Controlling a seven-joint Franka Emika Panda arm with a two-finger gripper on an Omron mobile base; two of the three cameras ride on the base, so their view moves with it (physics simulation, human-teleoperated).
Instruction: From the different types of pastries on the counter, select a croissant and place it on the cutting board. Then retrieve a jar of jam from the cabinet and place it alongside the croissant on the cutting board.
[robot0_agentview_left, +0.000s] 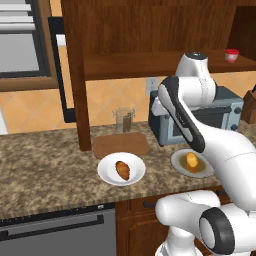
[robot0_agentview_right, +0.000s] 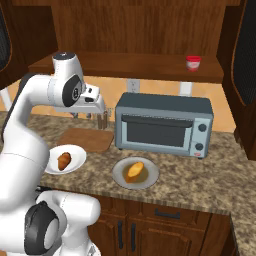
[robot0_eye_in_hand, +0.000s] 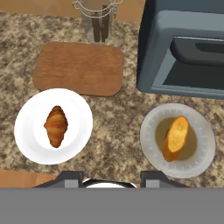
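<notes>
Left base view: the croissant lay on a white plate just before the bare board; the jam jar stood on the cabinet shelf.

Right base view: the claw hung above the counter, open and empty.

Hand view: a yellow pastry sat on a grey plate beside the toaster oven.

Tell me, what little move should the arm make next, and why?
Probably lower the gripper toward the croissant and keep the jaws open on the way. The croissant lies on its white plate, the cutting board is bare, and the gripper hangs open above the counter, holding nothing. The jam jar on the cabinet shelf can wait.
</notes>
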